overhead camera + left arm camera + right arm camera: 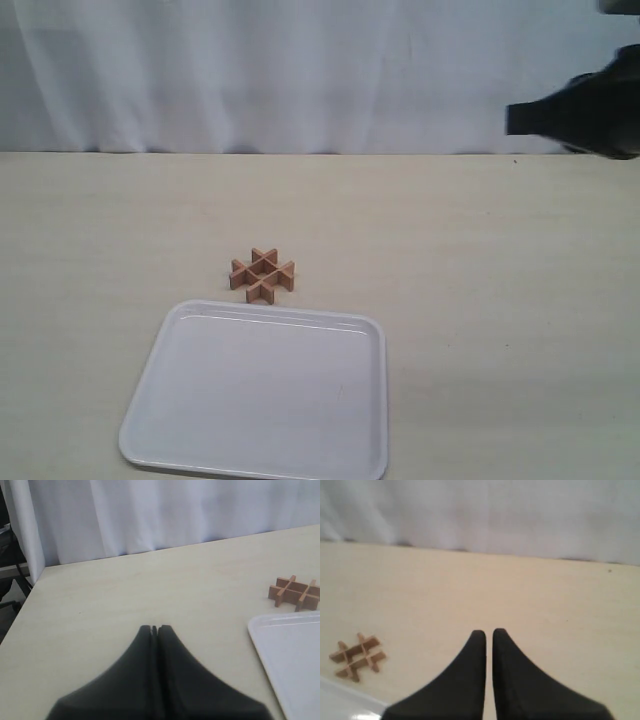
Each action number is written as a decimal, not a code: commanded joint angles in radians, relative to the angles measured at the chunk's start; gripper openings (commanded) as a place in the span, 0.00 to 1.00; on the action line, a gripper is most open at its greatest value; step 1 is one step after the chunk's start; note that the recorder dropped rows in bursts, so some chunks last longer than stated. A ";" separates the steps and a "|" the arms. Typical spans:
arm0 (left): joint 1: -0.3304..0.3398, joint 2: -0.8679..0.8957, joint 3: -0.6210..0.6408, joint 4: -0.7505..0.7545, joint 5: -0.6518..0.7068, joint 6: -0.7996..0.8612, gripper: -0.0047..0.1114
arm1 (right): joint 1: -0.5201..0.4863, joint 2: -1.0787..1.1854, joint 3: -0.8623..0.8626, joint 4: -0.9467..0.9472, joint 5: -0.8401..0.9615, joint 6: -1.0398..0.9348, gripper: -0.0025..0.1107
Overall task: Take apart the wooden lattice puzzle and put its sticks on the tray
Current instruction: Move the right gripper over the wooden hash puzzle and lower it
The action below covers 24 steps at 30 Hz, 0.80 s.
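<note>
Pale surface (480, 260); white tray (260, 390) bare, no sticks on it. Wooden lattice puzzle (262, 275) sits fully interlocked on the surface, just beside the tray's rim. Left gripper (155, 629) fingers (145, 650) are pressed together, right gripper (489, 632) nearly so; both empty, well apart from the puzzle. Whole task remains.

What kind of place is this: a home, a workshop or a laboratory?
Most likely a laboratory bench for robot trials: a pale table, a plain white curtain behind it, and only a puzzle and a tray laid out for the left gripper and the right gripper.
</note>
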 commanded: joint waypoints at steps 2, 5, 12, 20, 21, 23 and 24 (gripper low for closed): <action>0.000 -0.001 0.001 0.001 -0.009 -0.008 0.04 | 0.159 0.274 -0.224 0.002 0.169 -0.069 0.06; 0.000 -0.001 0.001 0.001 -0.009 -0.008 0.04 | 0.249 0.421 -0.325 0.002 0.206 -0.071 0.06; 0.000 -0.001 0.001 0.001 -0.009 -0.008 0.04 | 0.371 0.742 -0.563 -0.005 0.339 -0.084 0.06; 0.000 -0.001 0.001 0.001 -0.009 -0.008 0.04 | 0.414 0.957 -0.817 -0.008 0.550 -0.084 0.06; 0.000 -0.001 0.001 0.001 -0.009 -0.008 0.04 | 0.414 0.960 -0.820 -0.008 0.553 -0.084 0.06; 0.000 -0.001 0.001 0.001 -0.009 -0.008 0.04 | 0.414 0.962 -0.821 -0.022 0.551 -0.083 0.07; 0.000 -0.001 0.001 0.001 -0.009 -0.008 0.04 | 0.414 0.962 -0.821 -0.030 0.553 -0.083 0.08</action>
